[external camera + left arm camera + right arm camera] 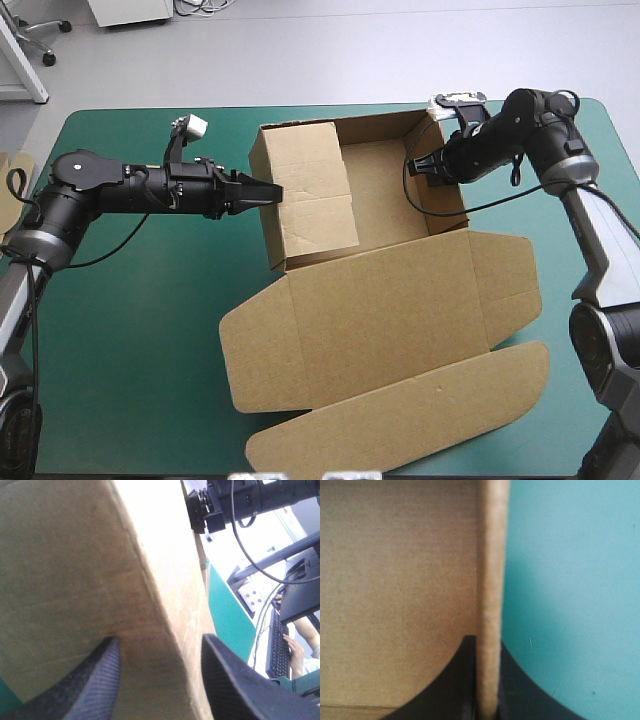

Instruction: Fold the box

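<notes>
Teal-green cover (pixel 130 350) fills most of the high view, and the brown box (pixel 400 300) lies at its centre. The tray part, with walls raised, sits in the upper middle of the frame. The lid and its flaps lie flat toward the lower right.

At centre left, the left gripper (pixel 268 192) meets the tray's left wall (pixel 300 190), a broad panel leaning in over the tray floor. In its wrist view the black fingers stand well apart, with the thick fold of board between them (pixel 160 639).

At upper right, the right gripper (pixel 420 167) pinches the right wall (pixel 440 190). Its fingers are nearly closed on the upright edge (pixel 489 640).

An edge of more board (pixel 14 168) shows at the far left.
</notes>
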Tool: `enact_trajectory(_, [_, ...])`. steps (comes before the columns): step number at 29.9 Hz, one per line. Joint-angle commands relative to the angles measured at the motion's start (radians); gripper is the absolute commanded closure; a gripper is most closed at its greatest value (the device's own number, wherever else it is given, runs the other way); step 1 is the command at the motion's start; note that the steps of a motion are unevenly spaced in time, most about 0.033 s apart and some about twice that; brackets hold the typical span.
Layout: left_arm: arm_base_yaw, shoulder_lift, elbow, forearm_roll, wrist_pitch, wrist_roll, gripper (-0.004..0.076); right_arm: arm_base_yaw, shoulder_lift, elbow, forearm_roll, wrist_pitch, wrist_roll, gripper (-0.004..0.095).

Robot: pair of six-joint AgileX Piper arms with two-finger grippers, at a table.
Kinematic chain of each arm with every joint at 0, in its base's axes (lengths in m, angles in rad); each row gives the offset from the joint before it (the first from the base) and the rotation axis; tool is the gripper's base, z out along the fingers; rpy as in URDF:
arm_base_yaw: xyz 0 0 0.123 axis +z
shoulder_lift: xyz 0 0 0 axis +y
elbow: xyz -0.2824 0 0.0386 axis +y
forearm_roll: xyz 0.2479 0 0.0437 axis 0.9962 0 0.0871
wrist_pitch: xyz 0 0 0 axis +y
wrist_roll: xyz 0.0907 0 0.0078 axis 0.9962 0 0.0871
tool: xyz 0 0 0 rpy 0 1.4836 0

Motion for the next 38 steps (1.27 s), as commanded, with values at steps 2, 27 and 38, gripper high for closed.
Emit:
enact_trajectory(2, [-0.015, -0.044, -0.028, -0.066, 0.002, -0.009, 0.0347, 0.022, -0.036, -0.029, 0.078, -0.027, 0.018, 0.0934])
enact_trajectory(27, [-0.041, -0.044, -0.109, 0.426, -0.254, -0.316, 0.0302, 0.100, -0.006, -0.029, 0.027, -0.106, 0.098, 0.0934])
enact_trajectory(38, [-0.045, -0.020, -0.109, 0.609, -0.292, -0.487, 0.0308, 0.119, -0.006, -0.029, 0.048, -0.139, 0.110, 0.0934])
